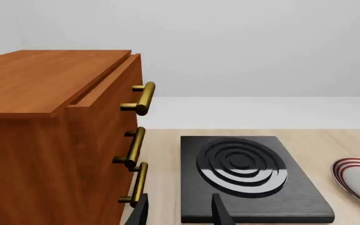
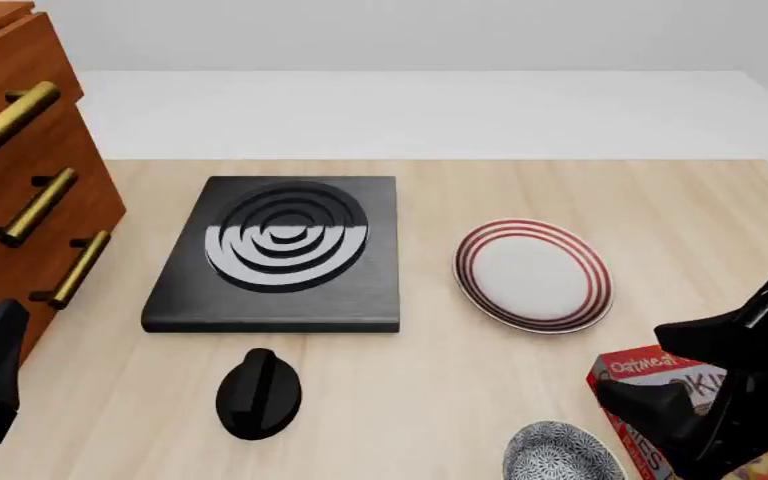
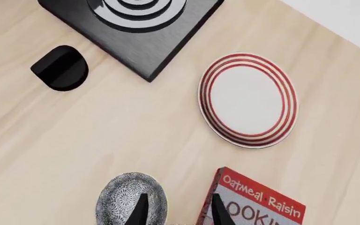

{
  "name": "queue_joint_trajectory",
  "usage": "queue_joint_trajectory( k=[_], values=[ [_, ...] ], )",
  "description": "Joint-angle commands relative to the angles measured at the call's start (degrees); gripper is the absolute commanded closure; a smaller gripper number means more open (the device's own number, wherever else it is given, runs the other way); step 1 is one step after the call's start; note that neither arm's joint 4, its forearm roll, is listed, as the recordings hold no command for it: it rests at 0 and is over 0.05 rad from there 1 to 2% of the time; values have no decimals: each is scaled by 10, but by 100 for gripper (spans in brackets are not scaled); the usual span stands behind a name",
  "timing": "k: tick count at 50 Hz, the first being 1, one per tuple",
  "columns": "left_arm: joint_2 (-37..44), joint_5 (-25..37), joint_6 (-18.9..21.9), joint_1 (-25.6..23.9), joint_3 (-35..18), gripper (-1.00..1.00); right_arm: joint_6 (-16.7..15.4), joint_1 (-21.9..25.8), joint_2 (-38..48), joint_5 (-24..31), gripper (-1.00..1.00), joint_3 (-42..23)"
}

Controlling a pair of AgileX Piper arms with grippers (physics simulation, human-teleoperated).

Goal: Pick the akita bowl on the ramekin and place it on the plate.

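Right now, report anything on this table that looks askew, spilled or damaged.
Nothing looks spilled or damaged. The akita bowl sits upright near the front edge, the plate lies flat and bare, and the stove burner sits square. The one odd item is the black knob, lying loose on the table beside the burner.

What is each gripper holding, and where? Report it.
Nothing. Left gripper open by the stove; right gripper open, above the cookie box.

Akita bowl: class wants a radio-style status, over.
Both grippers open, holding nothing. Akita bowl at near table edge, right gripper above the cookie box. Plate bare. Cookie box stands beside bowl.
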Motion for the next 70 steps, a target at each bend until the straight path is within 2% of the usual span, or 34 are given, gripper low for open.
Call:
queue_joint_trajectory(
  k=[1, 6, 16, 24, 31, 41, 50, 70],
  values=[
    [0, 0, 0, 0, 0, -100, 13, 36, 20, -15, -100, 21],
    [0, 0, 0, 0, 0, -100, 10, 33, 20, -14, -100, 20],
    [0, 0, 0, 0, 0, -100, 20, 62, 45, -46, -100, 42],
    [0, 0, 0, 0, 0, -100, 18, 60, 52, -53, -100, 47],
    [0, 0, 0, 0, 0, -100, 36, 86, 77, -79, -100, 72],
    [0, 0, 0, 0, 0, -100, 33, 76, 73, -78, -100, 73],
    [0, 0, 0, 0, 0, -100, 51, 94, 104, -114, -100, 96],
    [0, 0, 0, 0, 0, -100, 47, 88, 122, -134, -100, 113]
  ],
)
